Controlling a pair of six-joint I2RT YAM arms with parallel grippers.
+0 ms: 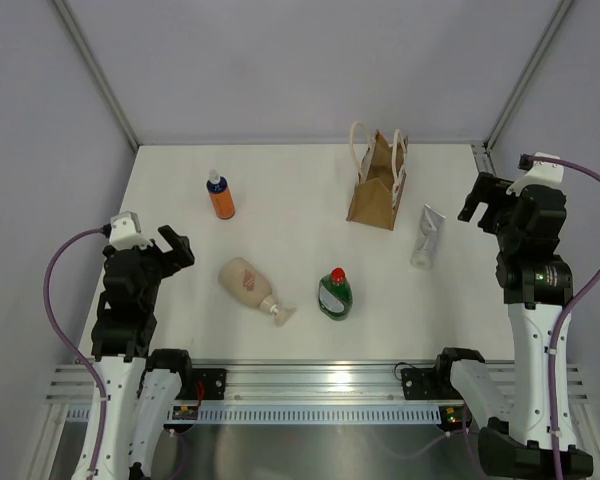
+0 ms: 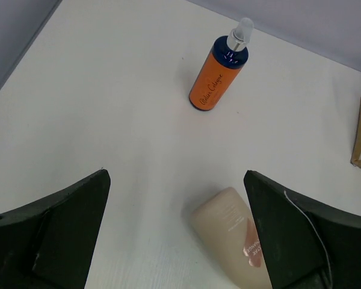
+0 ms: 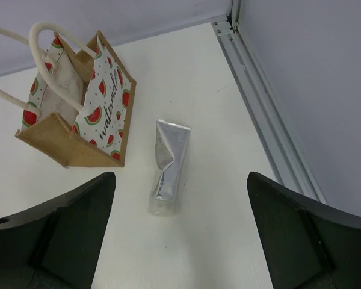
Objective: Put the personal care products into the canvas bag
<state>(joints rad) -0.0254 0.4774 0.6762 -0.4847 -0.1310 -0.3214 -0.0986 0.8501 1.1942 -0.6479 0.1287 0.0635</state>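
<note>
Left gripper raised over table's left side, jaws apart, empty. Orange bottle upright, far left. Beige pump bottle lying flat, near left gripper. Green bottle upright centre front. Canvas bag upright, mouth open, nothing visible inside. Silver tube flat just right of bag. Right gripper raised, jaws apart, empty. Judgement: no item bagged yet; first pick pending. Next: descend onto nearest item, close, lift clear over bag rim.
</note>
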